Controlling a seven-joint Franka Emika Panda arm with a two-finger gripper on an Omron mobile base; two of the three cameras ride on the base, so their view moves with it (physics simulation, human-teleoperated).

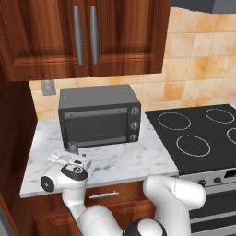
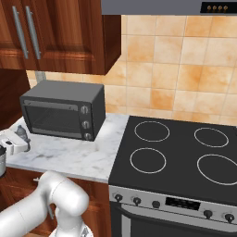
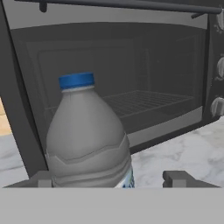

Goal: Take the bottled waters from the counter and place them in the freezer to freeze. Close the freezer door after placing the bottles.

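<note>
A small greyish bottled water (image 3: 87, 135) with a blue cap stands upright on the white marble counter (image 1: 124, 161), just in front of the toaster oven's left end. My gripper (image 3: 109, 179) reaches in level from the counter's front edge, one fingertip on each side of the bottle's lower body. It is open: the left fingertip sits close against the bottle, and a gap shows between the bottle and the right fingertip (image 3: 179, 178). From the base views the bottle (image 1: 72, 147) (image 2: 21, 133) pokes up just beyond the white hand (image 1: 69, 161) (image 2: 14, 144).
A dark grey toaster oven (image 1: 99, 117) (image 2: 62, 111) (image 3: 148, 87) stands right behind the bottle against the tiled wall. A black stovetop (image 1: 198, 133) (image 2: 180, 152) adjoins the counter on the right. Reddish-brown upper cupboards (image 1: 83, 37) hang overhead.
</note>
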